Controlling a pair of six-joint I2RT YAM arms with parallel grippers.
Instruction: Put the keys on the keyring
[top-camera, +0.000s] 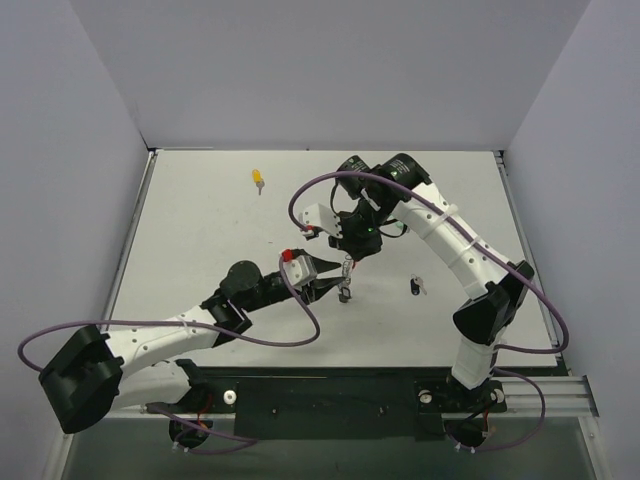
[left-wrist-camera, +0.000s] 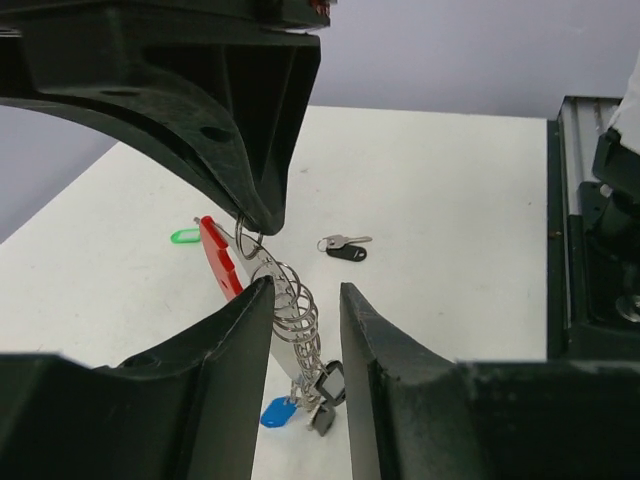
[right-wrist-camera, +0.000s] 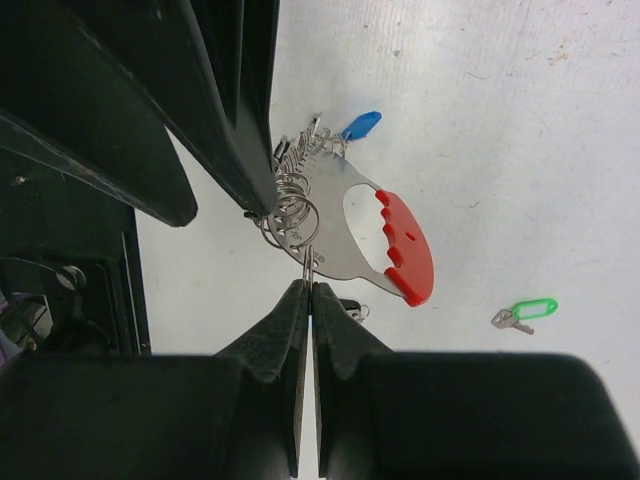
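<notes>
Three loose keys: one yellow key (top-camera: 258, 179), one black key (left-wrist-camera: 345, 248), one green key (right-wrist-camera: 522, 312). One keyring (left-wrist-camera: 295, 310) of closely stacked wire loops carries one red-tipped metal plate (right-wrist-camera: 405, 250), one blue tag (right-wrist-camera: 362, 124) and one dark key (left-wrist-camera: 328, 385). One table (top-camera: 200, 250).

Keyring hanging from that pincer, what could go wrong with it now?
1. The right pincer grips the keyring by just one thin wire loop, so the bunch might slip and drop.
2. The left pincer stands open around the rings; closing there could pinch the wrong coil or knock the bunch loose.
3. The yellow key lies far off at the back, so fetching it may mean one pincer letting go.
</notes>
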